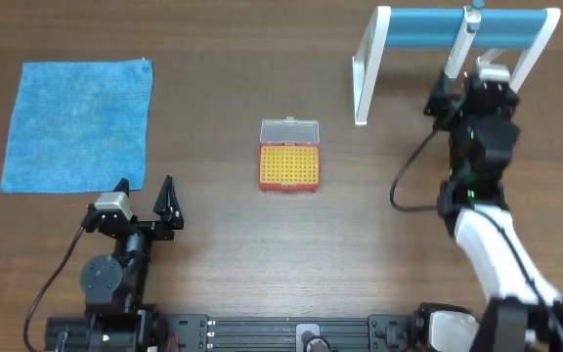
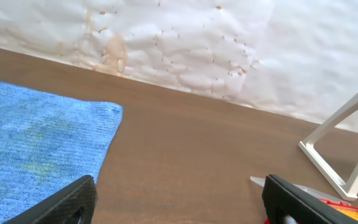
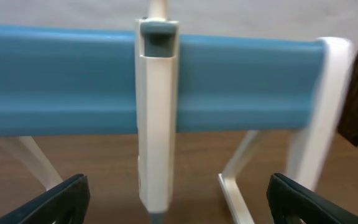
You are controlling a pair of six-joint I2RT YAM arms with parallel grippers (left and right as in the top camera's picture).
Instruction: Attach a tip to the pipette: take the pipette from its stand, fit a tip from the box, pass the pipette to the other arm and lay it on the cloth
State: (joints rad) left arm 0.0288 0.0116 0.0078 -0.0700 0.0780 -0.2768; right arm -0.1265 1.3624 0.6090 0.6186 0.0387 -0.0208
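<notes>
1. Blue cloth [image 1: 76, 125] lies flat on the table's left.
2. Pipette stand [image 1: 457, 27] is at the far right, with the pipette [image 3: 156, 118] hanging on its blue bar.
3. Tip box [image 1: 288, 161] sits mid-table, lid open.
4. Right gripper [image 3: 178, 202], jaws spread, faces the pipette.
5. Left gripper [image 1: 145, 183], jaws spread, is near the cloth's corner.

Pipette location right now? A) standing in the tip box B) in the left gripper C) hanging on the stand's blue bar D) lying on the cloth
C: the pipette hangs from the stand's blue bar, with the right gripper open and facing it, not closed on it.
</notes>
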